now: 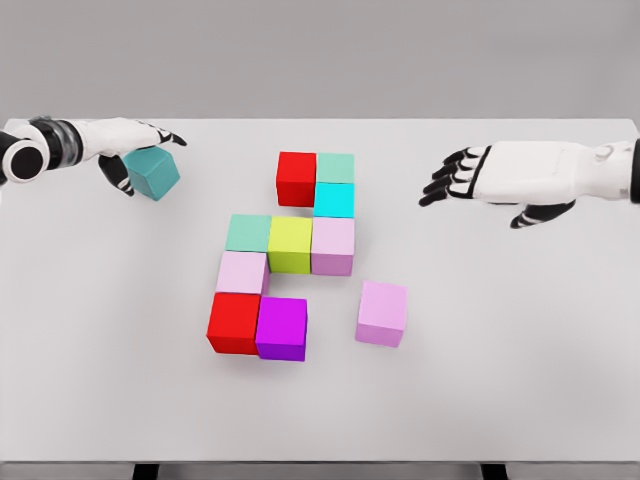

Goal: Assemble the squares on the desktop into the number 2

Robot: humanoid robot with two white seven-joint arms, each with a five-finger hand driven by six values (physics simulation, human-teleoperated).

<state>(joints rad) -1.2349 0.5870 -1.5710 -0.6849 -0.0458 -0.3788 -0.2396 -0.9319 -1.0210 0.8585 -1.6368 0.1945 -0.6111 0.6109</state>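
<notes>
Left hand [135,150] open around teal cube [153,173] at the bench's [520,350] far left — right hand [470,178] open, empty. Pink cube [382,313] lies apart from the cluster.

Left hand [140,150] reaching in from the left edge, fingers stretched out over the teal cube [153,173], thumb beside it. Right hand [480,178] hovering far right of that cube, palm down, fingers spread, empty.

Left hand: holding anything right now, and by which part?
The left hand holds nothing yet; it is open around the teal cube, fingers stretched out over its top. The right hand is open, holding nothing.
</notes>
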